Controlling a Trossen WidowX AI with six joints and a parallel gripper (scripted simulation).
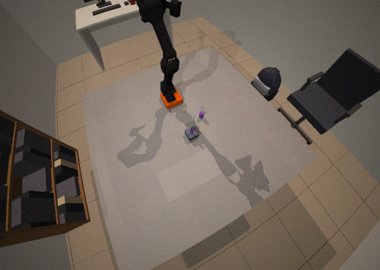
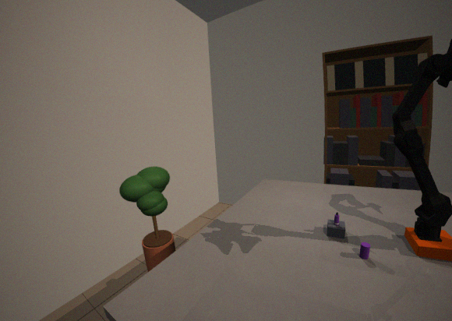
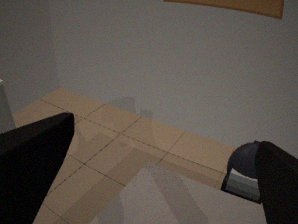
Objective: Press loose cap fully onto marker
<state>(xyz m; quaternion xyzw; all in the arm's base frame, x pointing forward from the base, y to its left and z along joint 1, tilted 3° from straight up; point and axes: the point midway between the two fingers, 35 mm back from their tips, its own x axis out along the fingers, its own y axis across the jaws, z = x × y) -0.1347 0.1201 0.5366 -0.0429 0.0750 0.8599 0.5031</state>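
Observation:
The purple marker (image 1: 191, 131) (image 2: 337, 219) stands upright in the dark grey holder block (image 1: 193, 137) (image 2: 336, 231) on the table (image 1: 137, 194) (image 2: 273, 285), its narrow dark tip uncovered. The purple cap (image 1: 201, 115) (image 2: 365, 251) stands loose on the table, a short way from the block and apart from it. My gripper (image 3: 168, 137) is open, with its two black fingers wide apart and nothing between them in the wrist view. The arm is raised high above the table, far from cap and marker. The fingers are not clearly visible in the top and exterior views.
The arm's orange base (image 1: 171, 99) (image 2: 432, 248) stands on the table near the cap and block. Off the table are an office chair (image 1: 327, 99), a dark rounded object (image 1: 270, 79) (image 3: 244, 162), a desk (image 1: 88, 18), a bookshelf (image 1: 54, 181) (image 2: 326, 110) and a potted plant (image 2: 157, 248).

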